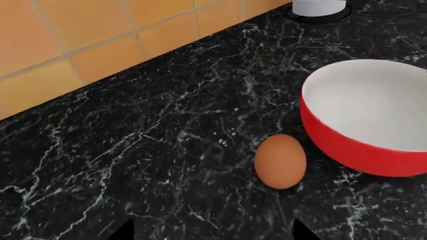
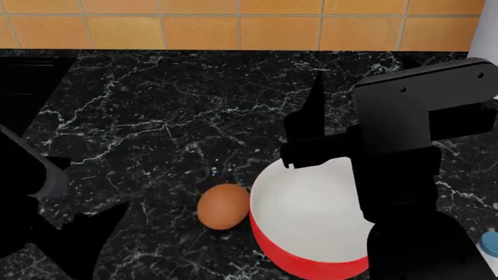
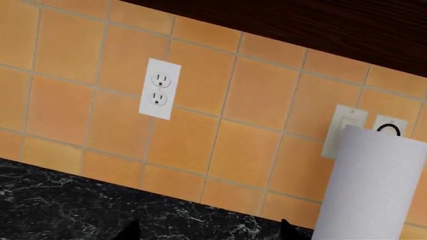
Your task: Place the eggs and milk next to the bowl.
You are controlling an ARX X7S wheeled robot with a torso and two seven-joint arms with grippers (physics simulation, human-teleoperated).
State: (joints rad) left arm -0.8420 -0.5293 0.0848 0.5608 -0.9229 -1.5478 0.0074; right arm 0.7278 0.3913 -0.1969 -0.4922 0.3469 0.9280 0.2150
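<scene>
One brown-orange egg (image 2: 223,206) lies on the black marble counter, just left of the red bowl (image 2: 311,227) with the white inside. It also shows in the left wrist view (image 1: 280,161), close beside the bowl (image 1: 373,115). The second egg is out of view. Only the light-blue cap of the milk (image 2: 488,242) shows, at the right edge beyond the bowl. My left gripper (image 1: 213,235) is open and empty, a little short of the egg. My right gripper (image 3: 209,232) is open and empty, raised above the bowl and facing the tiled wall.
My right arm (image 2: 412,122) hides the bowl's right part. A tall white paper-towel roll (image 3: 373,185) on a black base (image 1: 320,15) stands by the orange tiled wall (image 2: 233,23). A wall outlet (image 3: 160,89) is on the tiles.
</scene>
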